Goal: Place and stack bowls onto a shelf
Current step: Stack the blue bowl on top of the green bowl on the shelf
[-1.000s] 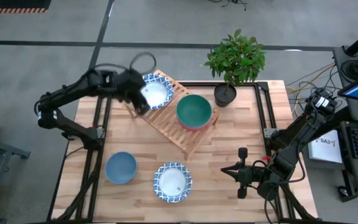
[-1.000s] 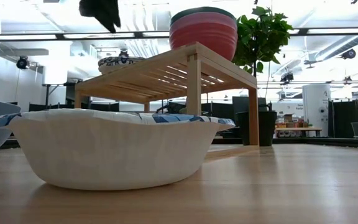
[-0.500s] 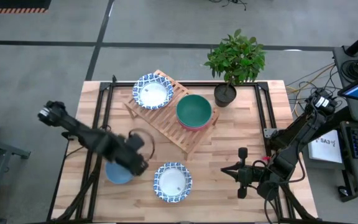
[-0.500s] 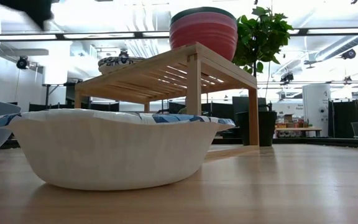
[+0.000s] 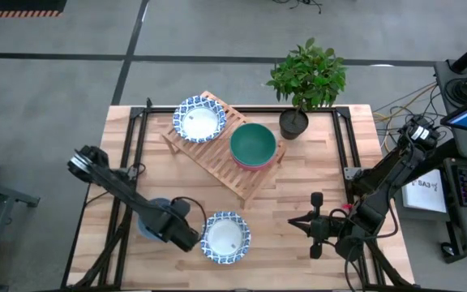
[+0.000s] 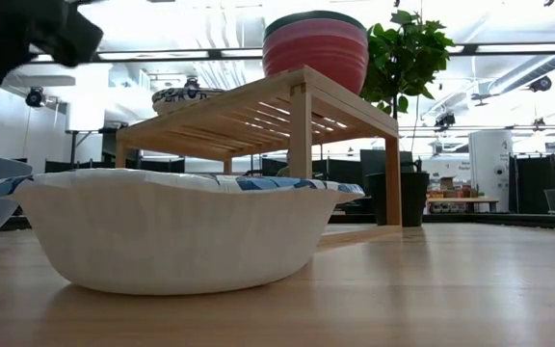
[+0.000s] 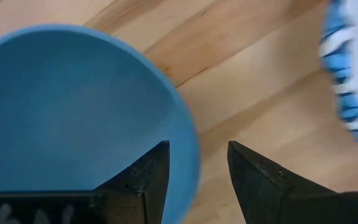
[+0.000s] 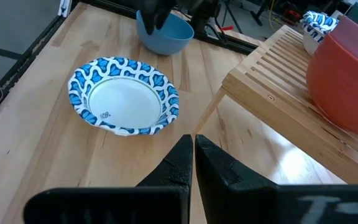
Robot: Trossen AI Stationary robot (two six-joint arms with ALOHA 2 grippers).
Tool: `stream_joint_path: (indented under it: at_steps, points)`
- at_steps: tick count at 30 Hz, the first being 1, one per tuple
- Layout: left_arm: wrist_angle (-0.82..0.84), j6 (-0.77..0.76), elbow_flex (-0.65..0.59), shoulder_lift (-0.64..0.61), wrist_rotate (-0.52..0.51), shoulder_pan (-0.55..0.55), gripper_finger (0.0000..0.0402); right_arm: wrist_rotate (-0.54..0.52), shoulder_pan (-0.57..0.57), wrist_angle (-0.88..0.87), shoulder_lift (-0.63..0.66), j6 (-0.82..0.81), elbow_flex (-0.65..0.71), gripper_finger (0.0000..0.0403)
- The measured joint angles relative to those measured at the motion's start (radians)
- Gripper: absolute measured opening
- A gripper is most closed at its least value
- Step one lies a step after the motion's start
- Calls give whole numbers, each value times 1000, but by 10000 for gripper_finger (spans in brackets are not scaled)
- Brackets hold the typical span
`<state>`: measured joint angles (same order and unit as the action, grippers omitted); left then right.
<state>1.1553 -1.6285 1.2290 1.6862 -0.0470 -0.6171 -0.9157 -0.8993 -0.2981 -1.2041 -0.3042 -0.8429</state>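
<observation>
1. We're hovering the left gripper [image 7: 194, 168] over the blue bowl [image 7: 73, 118], fingers parted narrowly, one each side of its rim, nothing held.
2. Blue bowl is sitting at the table's front-left, just beside the patterned bowl [image 5: 225, 238].
3. We're judging it light, rigid, prob. slick; pinching the rim wall looks best.
4. Shelf [image 5: 217, 162] is carrying a patterned bowl and a green-on-pink-on-red stack; mid slats are lying open.
5. Right gripper [image 5: 314, 225] is waiting front-right, fingers together.

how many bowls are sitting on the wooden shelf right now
4 can be seen: a white blue-rimmed bowl at one end of the shelf, and a green bowl nested in a pink bowl in a red bowl at the other end. More may be hidden inside that stack.
</observation>
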Motion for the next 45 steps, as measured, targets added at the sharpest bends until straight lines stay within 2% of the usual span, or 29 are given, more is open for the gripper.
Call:
stream_joint_path:
  at_steps: [4,8,12,17,19,22,26,29,33,38,45]
  points:
    - [23,7,-2,52,12,5,142,0,0,-3,0,0,0,9]
    - [21,14,-1,79,13,5,123,0,0,-4,0,-1,0,9]
    - [16,17,-1,84,13,5,87,0,0,-4,0,-2,0,9]
    - [20,43,12,78,38,5,24,0,0,-5,0,-3,0,9]
    - [23,87,32,76,65,6,7,0,0,-4,0,-3,0,9]
    - [21,251,99,75,91,-1,7,0,0,-6,0,-2,1,9]
    - [58,475,244,76,93,-24,3,0,0,-8,0,0,1,9]
    - [172,554,373,77,79,-23,2,0,0,-12,0,0,1,9]
    - [264,652,561,77,-39,-17,1,0,0,-14,0,6,2,9]
    - [265,871,773,77,-269,-7,1,0,0,-19,0,8,4,9]
    - [262,1162,996,78,-472,60,1,0,0,-21,0,8,6,9]
